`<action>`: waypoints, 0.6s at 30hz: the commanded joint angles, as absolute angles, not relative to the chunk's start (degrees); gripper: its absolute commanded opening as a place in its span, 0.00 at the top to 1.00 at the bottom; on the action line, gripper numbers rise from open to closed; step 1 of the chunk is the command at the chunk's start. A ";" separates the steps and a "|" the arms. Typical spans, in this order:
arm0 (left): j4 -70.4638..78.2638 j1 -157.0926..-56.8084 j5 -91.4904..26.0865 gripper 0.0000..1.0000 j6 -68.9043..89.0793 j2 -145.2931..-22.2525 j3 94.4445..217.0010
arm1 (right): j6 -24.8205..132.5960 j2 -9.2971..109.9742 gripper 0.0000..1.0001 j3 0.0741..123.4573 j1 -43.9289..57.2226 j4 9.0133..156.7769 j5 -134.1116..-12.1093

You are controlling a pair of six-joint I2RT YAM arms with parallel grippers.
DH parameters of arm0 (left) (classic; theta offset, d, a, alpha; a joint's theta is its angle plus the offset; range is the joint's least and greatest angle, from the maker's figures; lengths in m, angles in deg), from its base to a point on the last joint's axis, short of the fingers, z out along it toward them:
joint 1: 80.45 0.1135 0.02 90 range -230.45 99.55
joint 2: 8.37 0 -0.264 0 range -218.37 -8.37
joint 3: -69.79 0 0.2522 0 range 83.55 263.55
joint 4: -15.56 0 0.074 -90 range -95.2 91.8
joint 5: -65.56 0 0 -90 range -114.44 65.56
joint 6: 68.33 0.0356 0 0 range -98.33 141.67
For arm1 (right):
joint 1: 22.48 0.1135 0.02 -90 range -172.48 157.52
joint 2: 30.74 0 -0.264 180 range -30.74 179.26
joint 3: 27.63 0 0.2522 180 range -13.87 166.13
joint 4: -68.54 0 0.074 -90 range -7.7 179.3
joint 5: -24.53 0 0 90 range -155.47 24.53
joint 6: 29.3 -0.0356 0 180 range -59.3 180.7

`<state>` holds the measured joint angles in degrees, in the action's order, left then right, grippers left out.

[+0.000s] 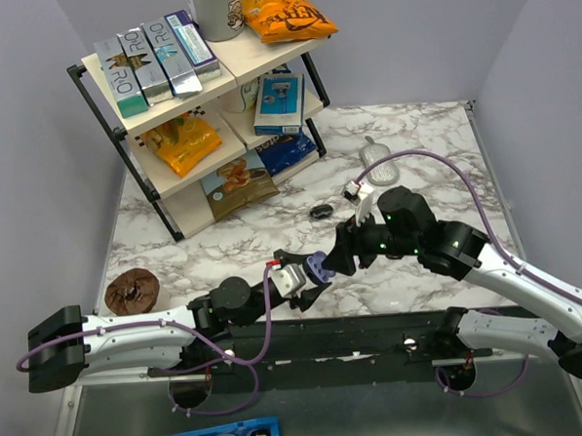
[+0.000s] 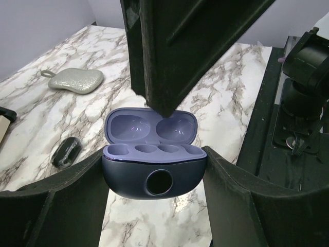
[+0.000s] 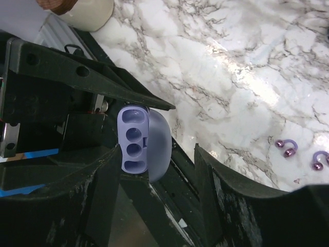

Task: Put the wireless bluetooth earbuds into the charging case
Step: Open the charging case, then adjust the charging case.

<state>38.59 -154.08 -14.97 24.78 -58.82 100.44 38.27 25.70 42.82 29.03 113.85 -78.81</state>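
The case (image 2: 134,177) is off the table, lid open, clamped at its sides by the left gripper (image 2: 154,158). The right gripper (image 3: 157,154) has its jaws apart and grips nothing, one finger's tip at the lid's rim. Two purple earbuds (image 3: 286,147) lie on the marble table (image 3: 231,62), near each other and well apart from the case.

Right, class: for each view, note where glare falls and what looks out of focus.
Top external: even light, table sharp, no harsh shadows. Left wrist: charging case crisp, the right claw's finger above it slightly soft. Right wrist: glare patch on the table, its own fingers blurred.
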 commanded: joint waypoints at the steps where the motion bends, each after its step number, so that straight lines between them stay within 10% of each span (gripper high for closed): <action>1: 41.61 -154.37 -14.33 1.00 24.57 -58.46 100.25 | 38.29 27.52 0.36 40.80 28.94 112.09 -82.96; 18: 41.44 -154.37 -14.77 1.00 24.13 -57.41 100.08 | 37.85 28.15 0.74 39.57 28.85 109.90 -82.34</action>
